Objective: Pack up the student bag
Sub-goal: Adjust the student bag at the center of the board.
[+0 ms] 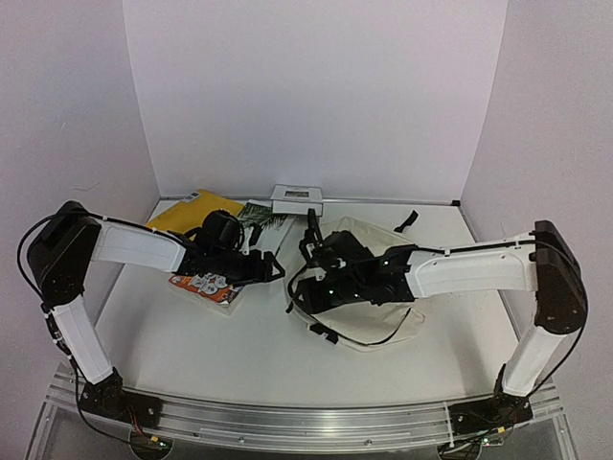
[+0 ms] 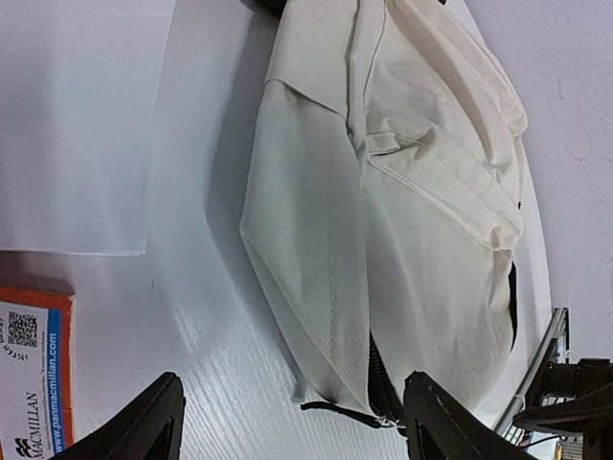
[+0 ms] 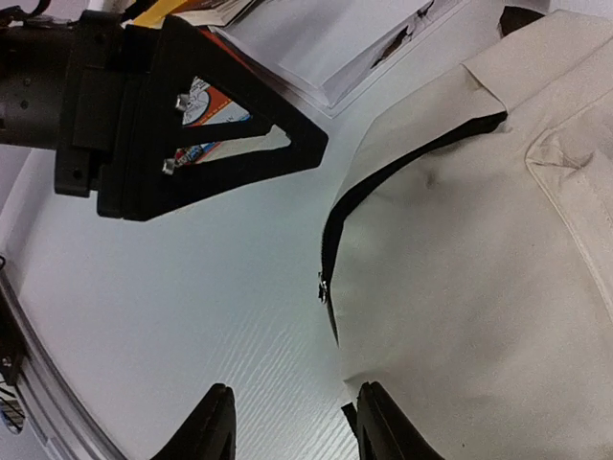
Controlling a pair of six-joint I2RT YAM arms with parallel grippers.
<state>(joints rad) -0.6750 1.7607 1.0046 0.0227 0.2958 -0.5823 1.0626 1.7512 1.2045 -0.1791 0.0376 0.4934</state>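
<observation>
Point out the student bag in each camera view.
Top external: the student bag lies right of centre.
Left wrist: it fills the centre and right.
Right wrist: it covers the right half.
Shared landmark: the orange book, left of centre from above, lower left in the left wrist view, upper left in the right wrist view.

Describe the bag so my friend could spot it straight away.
Find the white table, then look at its right half. The student bag lies there, partly under the right arm. It is the only soft cream fabric thing with black zippers, far bigger than the flat books to its left.
</observation>
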